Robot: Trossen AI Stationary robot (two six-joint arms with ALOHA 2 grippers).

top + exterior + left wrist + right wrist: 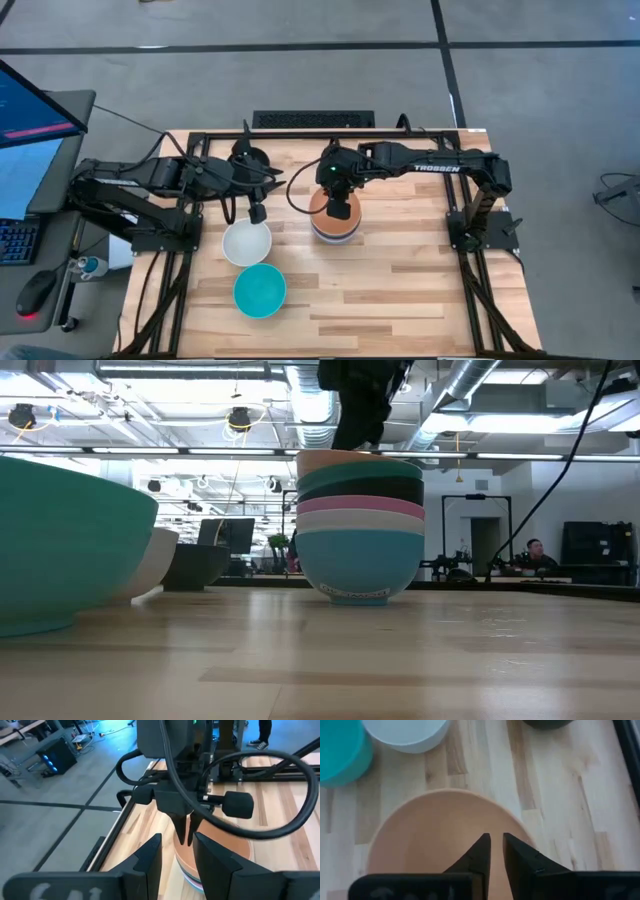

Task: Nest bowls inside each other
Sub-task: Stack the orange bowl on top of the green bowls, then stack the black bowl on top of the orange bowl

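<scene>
Several bowls stand nested in a stack [360, 530] at the table's middle. An orange bowl [430, 835] is on top, then teal-green, black, pink and white, with cyan at the bottom. My right gripper [496, 840] points down over the orange bowl's inside. Only a narrow gap shows between its fingers, with nothing in it. A white bowl [246, 245], a cyan bowl [260, 290] and a black bowl [250, 160] stand singly on the table at the left. My left gripper [258, 213] hovers open and empty high above the table, beyond the white bowl.
Black frame rails [330, 134] border the wooden table [400, 290] at its far edge and both sides. Bare wood lies toward the near right. A monitor, keyboard and mouse sit off the table's left edge.
</scene>
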